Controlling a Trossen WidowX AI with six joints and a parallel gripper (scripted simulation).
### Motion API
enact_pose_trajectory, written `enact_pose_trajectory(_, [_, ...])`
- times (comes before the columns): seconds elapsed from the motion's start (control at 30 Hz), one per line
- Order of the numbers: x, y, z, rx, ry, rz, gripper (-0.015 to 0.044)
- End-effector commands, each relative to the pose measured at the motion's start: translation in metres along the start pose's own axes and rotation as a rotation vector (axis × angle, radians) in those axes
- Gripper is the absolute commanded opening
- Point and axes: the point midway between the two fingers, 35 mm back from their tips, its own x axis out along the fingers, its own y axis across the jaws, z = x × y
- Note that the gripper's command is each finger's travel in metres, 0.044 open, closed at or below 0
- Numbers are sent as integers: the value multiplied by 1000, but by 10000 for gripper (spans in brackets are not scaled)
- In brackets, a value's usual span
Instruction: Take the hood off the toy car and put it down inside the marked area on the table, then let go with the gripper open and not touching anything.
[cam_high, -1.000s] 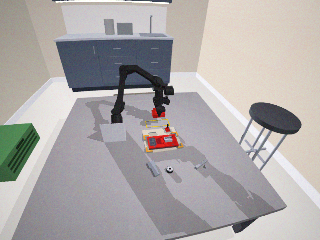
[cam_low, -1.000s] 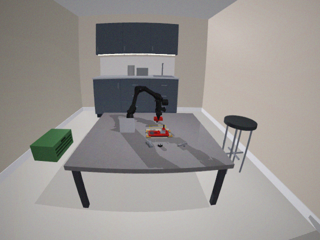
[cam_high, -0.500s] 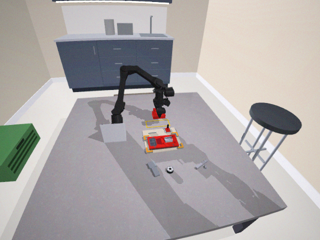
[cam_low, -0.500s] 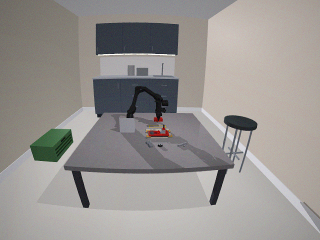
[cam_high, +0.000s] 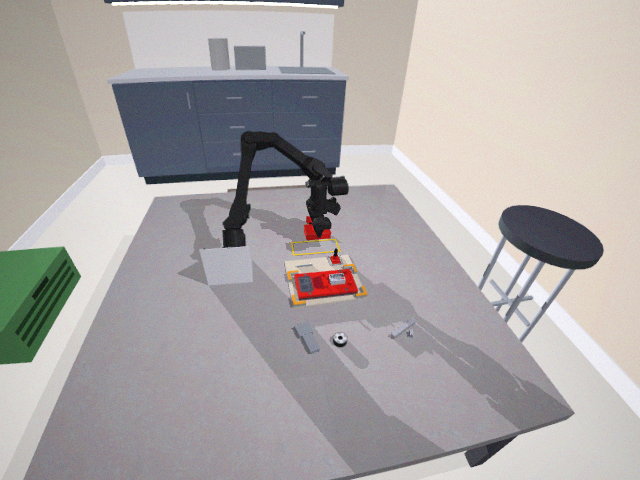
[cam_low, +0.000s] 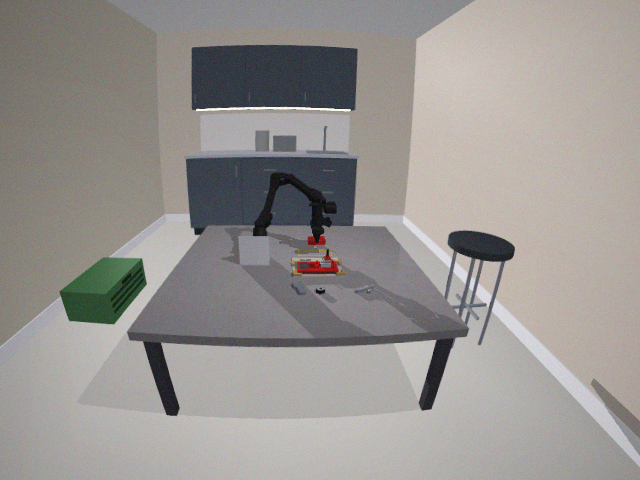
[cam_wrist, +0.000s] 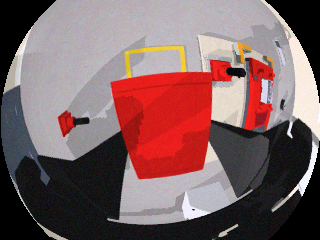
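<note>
My gripper (cam_high: 319, 234) (cam_low: 316, 240) (cam_wrist: 168, 132) is shut on the red hood (cam_high: 310, 232) (cam_low: 311, 240) (cam_wrist: 165, 115), with one dark finger at each side of it in the wrist view. The hood hangs above the table, behind the marked area as the top and exterior views see it. The marked area is a thin yellow outline (cam_high: 316, 253) (cam_wrist: 155, 49); the hood covers its near edge in the wrist view. The red toy car (cam_high: 325, 292) (cam_low: 310, 269) (cam_wrist: 254, 85) lies in front of the outline between orange corner pieces, its inner parts uncovered.
A red block with a black peg (cam_high: 335, 259) (cam_wrist: 218, 70) stands behind the car. Another (cam_wrist: 65, 123) stands beyond the outline. A grey angled part (cam_high: 308, 338), a small wheel (cam_high: 339, 338) and a grey bar (cam_high: 403, 329) lie in front. A white box (cam_high: 227, 267) stands left.
</note>
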Motion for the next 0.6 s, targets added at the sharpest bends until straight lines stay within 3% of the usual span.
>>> enact_pose_trajectory(0.0, [4,-1,-2,6,5,-2,0])
enact_pose_trajectory(0.57, [15,-1,-2,6,5,-1,0])
